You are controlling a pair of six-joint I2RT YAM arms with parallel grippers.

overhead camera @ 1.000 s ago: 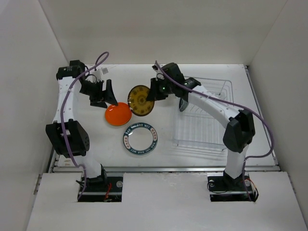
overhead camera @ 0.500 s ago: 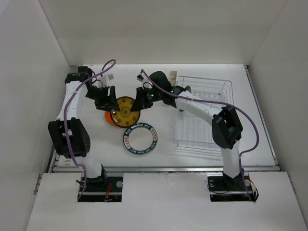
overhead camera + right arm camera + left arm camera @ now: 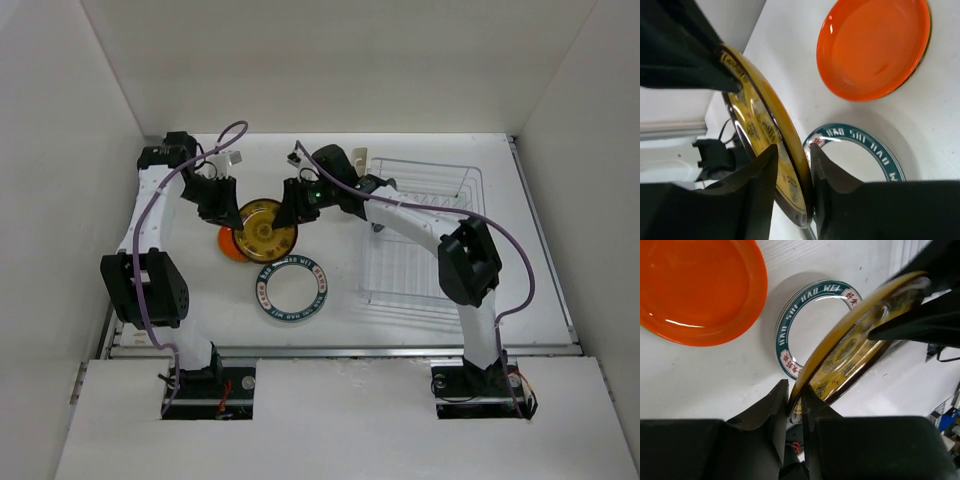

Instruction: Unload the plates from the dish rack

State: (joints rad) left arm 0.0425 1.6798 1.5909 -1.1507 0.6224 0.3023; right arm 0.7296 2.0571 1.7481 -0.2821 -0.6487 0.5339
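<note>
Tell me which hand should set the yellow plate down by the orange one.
Left. The left hand pinches the yellow plate by its rim beside the orange plate; the right hand, now letting go, sits nearer the dish rack.

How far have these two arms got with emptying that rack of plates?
Two plates look done: the orange plate and the teal-rimmed plate lie flat on the table. In hand: the yellow plate, gripped by the left tool as the right tool lets go at the opposite edge, tilted over the orange one. Left: setting it down; whether the dish rack holds more is unclear from here.
</note>
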